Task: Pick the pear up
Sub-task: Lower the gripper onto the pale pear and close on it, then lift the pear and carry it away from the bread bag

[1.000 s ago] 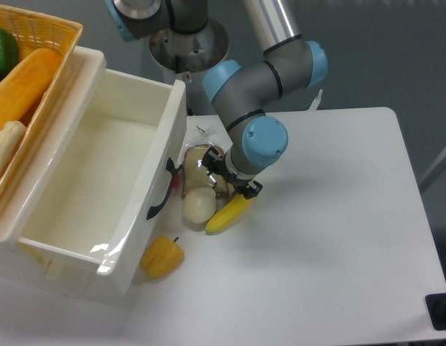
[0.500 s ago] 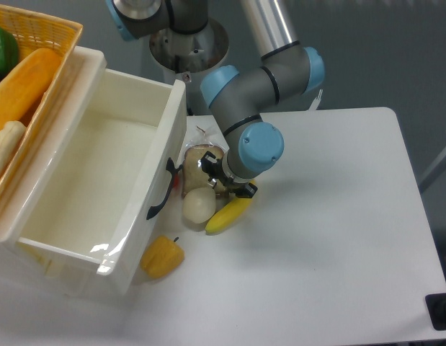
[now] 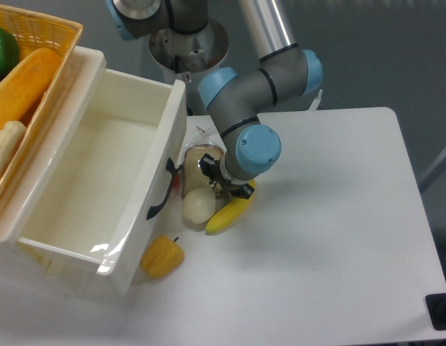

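One pear [image 3: 198, 206], pale and roundish, lies on the white worktop [image 3: 331, 238] just right of the big white bin [image 3: 100, 180] and its black handle [image 3: 162, 189]. A yellow banana [image 3: 228, 212] lies touching or nearly touching the pear on its right side, slanting away to the far right. Near of both, by the bin's near corner, sits a yellow-orange bell pepper [image 3: 163, 256], a little apart from the pear. Just far of the pear is a brownish slice of bread in clear wrapping [image 3: 201, 160].

The claw [image 3: 224, 186] hangs low over the gap between the pear and the banana's far end, tucked under the arm's blue-capped wrist [image 3: 257, 146]. Its fingers are mostly hidden by the wrist, so I cannot tell how wide they stand, and nothing shows in their hold. Whether a fingertip touches the pear is also unclear.

As for progress, the approach looks nearly complete, while the grasp itself is not yet made: the pear rests on the worktop, unlifted. What is left, by my judgement, is to settle the fingers around the fruit, close on it and raise it. The crowding matters here, since the banana and the wrapped item leave little room for the fingers on either side.

At the far left, a wicker basket [image 3: 42, 32] holds other produce.
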